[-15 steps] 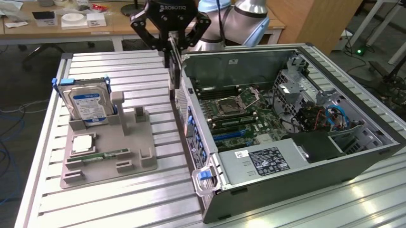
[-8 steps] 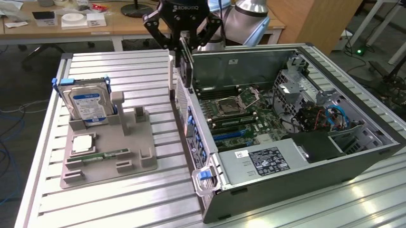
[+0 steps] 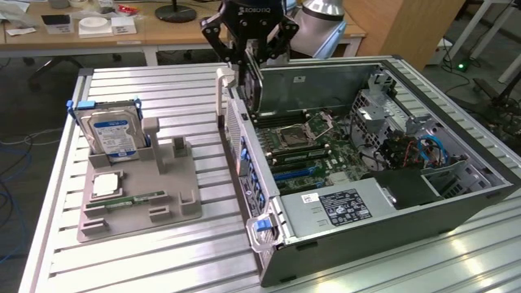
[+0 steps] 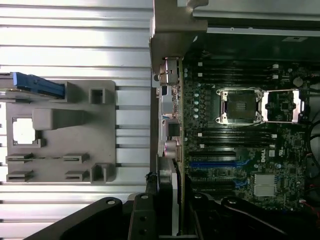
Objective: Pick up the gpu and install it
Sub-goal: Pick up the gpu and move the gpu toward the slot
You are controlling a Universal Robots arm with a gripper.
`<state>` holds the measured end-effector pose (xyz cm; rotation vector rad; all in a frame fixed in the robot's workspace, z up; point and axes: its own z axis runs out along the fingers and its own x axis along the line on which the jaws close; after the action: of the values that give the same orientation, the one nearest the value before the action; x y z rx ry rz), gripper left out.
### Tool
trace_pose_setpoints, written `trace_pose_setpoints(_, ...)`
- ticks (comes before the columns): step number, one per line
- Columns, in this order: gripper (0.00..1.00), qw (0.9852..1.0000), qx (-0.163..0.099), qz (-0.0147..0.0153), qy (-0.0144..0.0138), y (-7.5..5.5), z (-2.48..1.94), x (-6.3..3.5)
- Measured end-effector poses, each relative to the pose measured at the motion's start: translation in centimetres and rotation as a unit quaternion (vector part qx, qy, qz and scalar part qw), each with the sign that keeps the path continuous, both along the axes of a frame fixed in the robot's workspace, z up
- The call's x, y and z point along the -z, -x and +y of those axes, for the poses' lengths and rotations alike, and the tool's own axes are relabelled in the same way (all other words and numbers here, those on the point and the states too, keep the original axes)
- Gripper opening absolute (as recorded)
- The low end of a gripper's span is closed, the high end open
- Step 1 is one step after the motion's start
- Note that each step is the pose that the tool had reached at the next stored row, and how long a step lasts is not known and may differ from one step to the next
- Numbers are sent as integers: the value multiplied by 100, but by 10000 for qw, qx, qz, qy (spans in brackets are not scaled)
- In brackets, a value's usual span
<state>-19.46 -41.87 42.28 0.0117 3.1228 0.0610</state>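
The gpu (image 3: pixel 251 85) hangs upright and edge-down from my gripper (image 3: pixel 248 61), which is shut on its top edge. A separate pale stand is beside it, toward the exterior view's left. The card hovers above the rear edge of the open computer case (image 3: pixel 456 201), over the far end of the motherboard (image 3: pixel 309 152). In the wrist view the gpu (image 4: pixel 172 195) appears edge-on between the black fingers (image 4: pixel 137 220), level with the case's rear wall. The blue expansion slot (image 4: pixel 212 163) lies on the board beside it.
A grey parts fixture (image 3: pixel 138 189) sits on the slatted table at the exterior view's left. It holds a hard drive (image 3: pixel 114 134), a processor chip (image 3: pixel 107 185) and a memory stick (image 3: pixel 134 199). The case's power supply (image 3: pixel 342 207) and drive cage (image 3: pixel 382 104) flank the motherboard.
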Motion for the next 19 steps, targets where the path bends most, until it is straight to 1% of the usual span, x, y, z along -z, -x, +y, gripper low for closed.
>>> trace_pose_setpoints(19,28,10000,0,0,0,-457,0,-1)
